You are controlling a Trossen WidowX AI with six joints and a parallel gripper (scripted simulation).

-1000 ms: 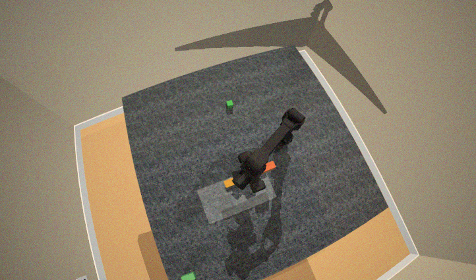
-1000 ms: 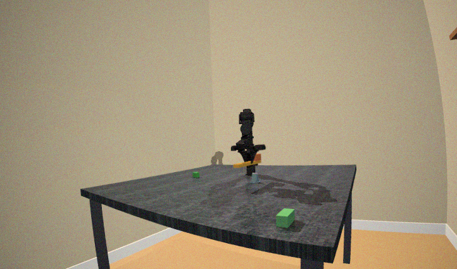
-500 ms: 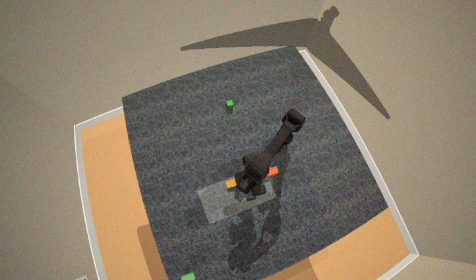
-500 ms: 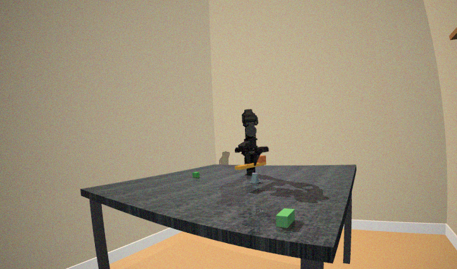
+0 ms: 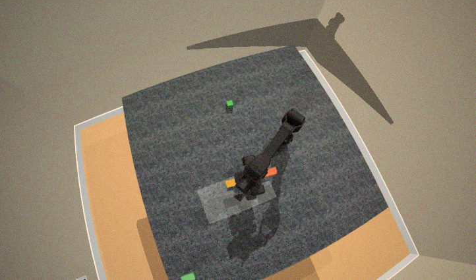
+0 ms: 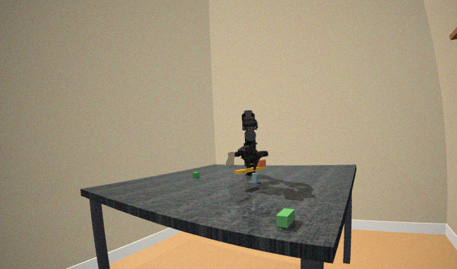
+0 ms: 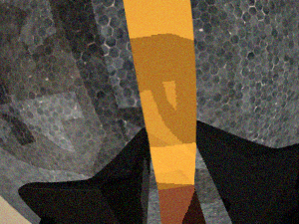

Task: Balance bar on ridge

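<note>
Bar (image 6: 250,169) first: you have it pinched in the tool (image 6: 250,166), whose fingers are clamped on its middle stretch, and it hangs just above the small pale ridge (image 6: 254,178), with a thin gap that the exterior view leaves hard to judge. Its long axis runs side to side in that view, the yellow end reaching toward the left and the orange-red end (image 6: 262,162) toward the right and slightly away, so it crosses the ridge rather than lying along it. In the top view the yellow tip (image 5: 230,182) and the orange tip (image 5: 271,172) stick out on either side of the tool (image 5: 250,185), about equally, which suggests the grasp sits near the bar's centre. From the wrist view the bar (image 7: 161,88) runs straight away from the camera, and the ridge is hidden beneath it, so you cannot confirm contact from there. What the coming move turns on, as I judge it, is that the ridge lies directly below the tool and under the bar's midpoint; you need a short straight descent, then a release. The bar looks slightly tilted, yellow end lower, so level it before parting the fingers. Both ends hang free of the bench (image 6: 188,199). Two green blocks (image 6: 285,217) stand well apart from the work.
</note>
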